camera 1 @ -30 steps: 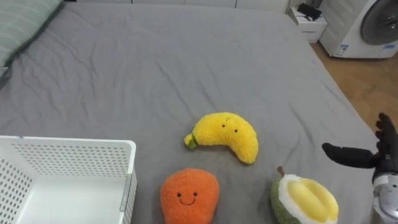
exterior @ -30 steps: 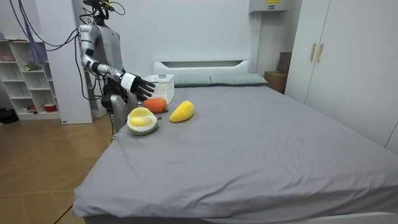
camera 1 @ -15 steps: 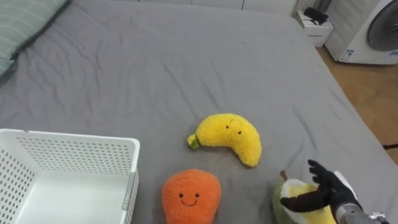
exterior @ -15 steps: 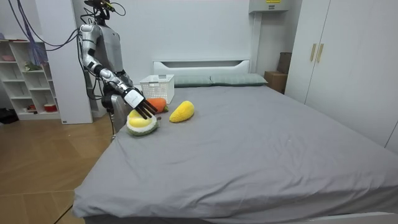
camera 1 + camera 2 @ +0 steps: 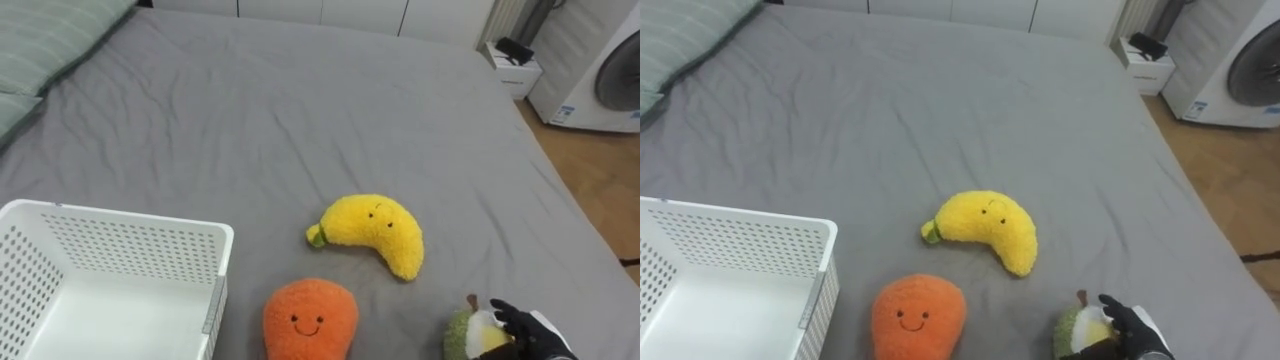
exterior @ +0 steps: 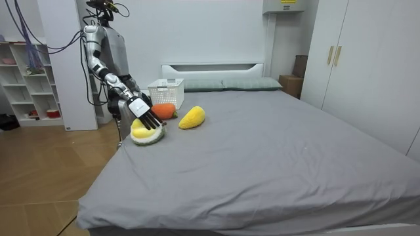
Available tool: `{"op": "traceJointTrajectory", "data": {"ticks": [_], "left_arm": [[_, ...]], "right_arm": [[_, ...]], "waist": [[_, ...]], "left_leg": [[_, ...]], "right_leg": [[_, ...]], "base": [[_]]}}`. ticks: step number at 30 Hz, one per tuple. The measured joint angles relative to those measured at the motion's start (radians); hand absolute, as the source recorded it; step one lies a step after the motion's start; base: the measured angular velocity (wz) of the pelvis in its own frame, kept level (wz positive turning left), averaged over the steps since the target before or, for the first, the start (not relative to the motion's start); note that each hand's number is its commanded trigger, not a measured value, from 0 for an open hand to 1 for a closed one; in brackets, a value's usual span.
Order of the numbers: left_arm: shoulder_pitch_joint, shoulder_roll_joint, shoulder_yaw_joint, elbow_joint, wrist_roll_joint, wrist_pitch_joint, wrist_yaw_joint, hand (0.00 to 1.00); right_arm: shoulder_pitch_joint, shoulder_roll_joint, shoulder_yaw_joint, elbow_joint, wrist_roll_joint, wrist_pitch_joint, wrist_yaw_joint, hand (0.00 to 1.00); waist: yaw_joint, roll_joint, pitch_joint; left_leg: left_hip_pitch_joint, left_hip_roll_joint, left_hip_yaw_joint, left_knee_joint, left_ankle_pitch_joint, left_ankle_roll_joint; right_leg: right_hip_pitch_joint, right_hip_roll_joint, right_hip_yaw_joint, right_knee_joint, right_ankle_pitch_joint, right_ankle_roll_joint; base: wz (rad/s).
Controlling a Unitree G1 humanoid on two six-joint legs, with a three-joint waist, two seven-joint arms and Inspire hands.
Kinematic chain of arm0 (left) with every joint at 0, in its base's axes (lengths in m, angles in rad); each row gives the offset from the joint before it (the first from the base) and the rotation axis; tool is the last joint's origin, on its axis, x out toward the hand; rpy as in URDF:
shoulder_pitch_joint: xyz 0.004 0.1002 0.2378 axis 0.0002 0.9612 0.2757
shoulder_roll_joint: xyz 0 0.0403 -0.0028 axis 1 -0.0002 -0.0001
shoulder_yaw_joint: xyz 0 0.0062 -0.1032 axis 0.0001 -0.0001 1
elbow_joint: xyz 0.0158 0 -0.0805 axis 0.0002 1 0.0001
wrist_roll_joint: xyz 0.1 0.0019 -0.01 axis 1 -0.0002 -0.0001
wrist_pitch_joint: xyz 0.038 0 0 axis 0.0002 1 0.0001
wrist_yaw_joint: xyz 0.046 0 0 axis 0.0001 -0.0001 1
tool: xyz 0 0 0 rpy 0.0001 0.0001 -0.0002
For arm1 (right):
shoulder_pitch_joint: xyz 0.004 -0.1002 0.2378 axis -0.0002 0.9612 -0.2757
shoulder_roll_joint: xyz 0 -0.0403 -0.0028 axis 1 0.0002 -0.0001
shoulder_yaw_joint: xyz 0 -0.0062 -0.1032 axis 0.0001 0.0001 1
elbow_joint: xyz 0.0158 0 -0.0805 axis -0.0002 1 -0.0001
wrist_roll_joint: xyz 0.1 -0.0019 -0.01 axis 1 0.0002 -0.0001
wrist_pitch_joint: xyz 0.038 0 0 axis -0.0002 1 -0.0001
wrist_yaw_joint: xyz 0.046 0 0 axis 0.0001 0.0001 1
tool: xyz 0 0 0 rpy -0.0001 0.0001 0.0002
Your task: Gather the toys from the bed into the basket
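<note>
Right hand (image 5: pixel 532 331) is resting on the green toy (image 5: pixel 460 337) at the near right edge of the bed (image 5: pixel 300 100). Its dark fingers (image 5: pixel 512 318) are lying spread and fairly straight over the toy's yellow top, touching it without closing round it. The toy is sitting directly under the hand and a little to its left, with its green rind and short stem poking out on that side.

Left of the hand, beyond the green toy and apart from it, the orange toy (image 5: pixel 308 320) is lying face up. The banana (image 5: pixel 375 230) is lying ahead of the hand and to its left, apart from both other toys, with its green tip pointing away from the hand. The basket (image 5: pixel 120 220) is standing well to the hand's left, just beside the orange toy, and nothing is showing inside the part in sight. A pillow (image 5: pixel 45 40) is lying far off to the hand's left, at the head of the bed. A washer (image 5: pixel 612 75) is standing on the floor well ahead of the hand.

In the room view the robot is standing at the bed's side near the basket, reaching its right arm down and forward, the hand lying flat on the green toy.
</note>
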Motion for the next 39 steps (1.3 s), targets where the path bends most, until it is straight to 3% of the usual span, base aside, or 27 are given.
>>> {"op": "traceJointTrajectory", "data": {"ticks": [1, 2, 11, 18, 30, 39], "left_arm": [[0.000, 0.000, 0.000, 0.000, 0.000, 0.000, 0.000, 0.00], [-0.001, 0.000, 0.000, 0.000, 0.000, 0.000, 0.000, 0.00], [-0.002, 0.000, -0.005, 0.000, -0.001, -0.001, 0.006, 0.00], [-0.002, -0.001, -0.020, 0.001, -0.001, 0.000, 0.020, 0.00], [-0.002, -0.001, -0.019, 0.002, -0.001, -0.001, 0.018, 0.00], [-0.004, -0.001, -0.020, -0.001, 0.000, -0.003, 0.007, 0.00]], "right_arm": [[-0.010, 0.000, 0.000, 0.022, -0.002, -0.005, -0.001, 0.75], [-0.013, 0.000, 0.000, 0.029, -0.006, -0.009, -0.002, 1.00], [-0.021, 0.001, -0.019, 0.028, -0.058, -0.013, -0.024, 1.00], [-0.014, 0.003, -0.017, 0.031, -0.078, 0.007, -0.024, 1.00], [-0.013, 0.028, -0.011, 0.054, -0.079, 0.009, -0.006, 1.00], [-0.013, 0.028, -0.012, -0.102, -0.087, 0.026, 0.006, 1.00]], "waist": [[0.000, 0.000, 0.0002], [-0.001, -0.001, 0.0004], [-0.001, 0.000, 0.0009], [-0.001, 0.003, 0.0023], [-0.003, 0.006, 0.0036], [-0.003, 0.007, 0.0084]], "left_leg": [[0.000, 0.000, -0.001, 0.000, 0.000, 0.000], [-0.001, 0.000, -0.002, 0.000, 0.000, 0.000], [-0.001, -0.001, -0.004, -0.001, 0.000, 0.000], [-0.001, -0.001, -0.005, -0.001, 0.000, 0.000], [0.000, -0.001, -0.005, -0.001, 0.000, 0.000], [-0.008, -0.003, -0.006, 0.000, 0.000, 0.000]], "right_leg": [[0.000, 0.000, 0.000, 0.000, 0.000, 0.000], [0.000, 0.000, -0.001, -0.001, 0.000, 0.000], [0.000, 0.000, 0.001, -0.001, 0.000, 0.000], [0.000, 0.000, 0.000, 0.000, 0.000, 0.000], [-0.003, 0.001, 0.000, 0.001, 0.000, 0.000], [-0.012, 0.000, -0.001, 0.002, 0.000, 0.000]], "base": [[0.00], [0.03], [0.00], [0.00], [0.00], [0.00]]}}
